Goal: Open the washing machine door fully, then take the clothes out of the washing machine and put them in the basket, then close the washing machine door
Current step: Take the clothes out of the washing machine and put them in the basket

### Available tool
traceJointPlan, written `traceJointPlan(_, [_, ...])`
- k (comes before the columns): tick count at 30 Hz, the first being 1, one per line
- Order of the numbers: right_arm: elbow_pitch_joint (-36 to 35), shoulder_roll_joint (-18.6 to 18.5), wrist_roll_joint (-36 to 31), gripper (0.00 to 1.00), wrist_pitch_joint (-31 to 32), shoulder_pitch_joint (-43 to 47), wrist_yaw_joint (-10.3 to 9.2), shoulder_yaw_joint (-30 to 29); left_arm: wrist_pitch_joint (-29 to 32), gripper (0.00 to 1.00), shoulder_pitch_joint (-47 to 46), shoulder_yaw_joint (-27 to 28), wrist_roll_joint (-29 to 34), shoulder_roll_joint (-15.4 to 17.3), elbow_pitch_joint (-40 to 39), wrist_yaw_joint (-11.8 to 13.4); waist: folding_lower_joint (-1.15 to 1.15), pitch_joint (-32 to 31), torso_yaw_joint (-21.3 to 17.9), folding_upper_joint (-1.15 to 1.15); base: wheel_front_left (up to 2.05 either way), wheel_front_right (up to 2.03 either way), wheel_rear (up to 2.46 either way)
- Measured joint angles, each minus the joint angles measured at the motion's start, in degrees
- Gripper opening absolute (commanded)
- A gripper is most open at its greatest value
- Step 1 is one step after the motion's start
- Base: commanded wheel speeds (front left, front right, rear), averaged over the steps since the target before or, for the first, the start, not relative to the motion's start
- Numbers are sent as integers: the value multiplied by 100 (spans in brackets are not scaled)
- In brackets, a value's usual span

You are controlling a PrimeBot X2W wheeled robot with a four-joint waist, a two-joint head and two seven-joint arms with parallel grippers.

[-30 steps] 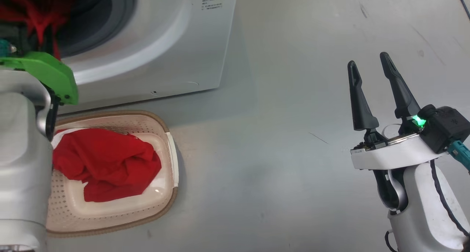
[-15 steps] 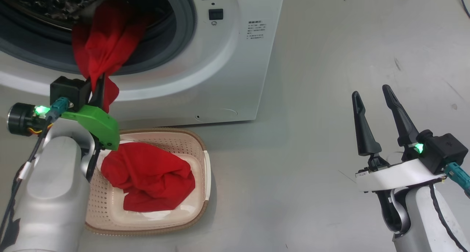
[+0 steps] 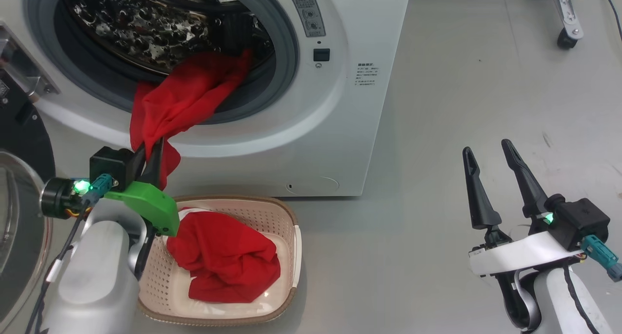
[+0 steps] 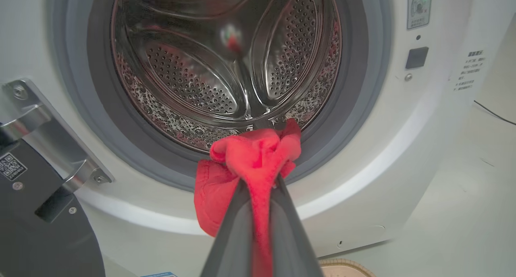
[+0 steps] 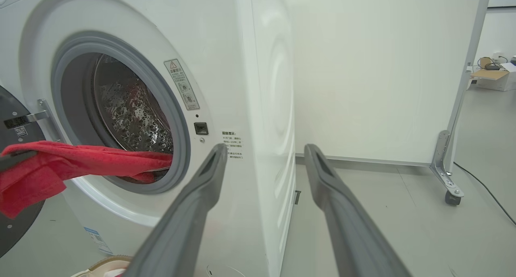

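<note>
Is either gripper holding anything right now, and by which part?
The left gripper pinches the red garment by a bunched fold near its hanging end. The right gripper is open, empty.

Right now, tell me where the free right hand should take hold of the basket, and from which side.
Take the loop handle at the right end of the basket, coming in from the right with the open right hand. It stands off the rim on the side facing that hand; red clothes fill the middle.
</note>
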Motion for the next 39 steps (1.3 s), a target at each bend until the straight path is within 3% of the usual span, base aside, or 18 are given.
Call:
traceJointPlan(20, [-196,24,0,100,0,102,0,-43,-18,0,196,397,109,-7,-2606,88,0,-37,157,0,0,0,0])
traceJointPlan(39, [-222,48,0,100,0,103,0,-40,-49,0,331,668,211,-27,-4076,112,0,35,78,0,0,0,0])
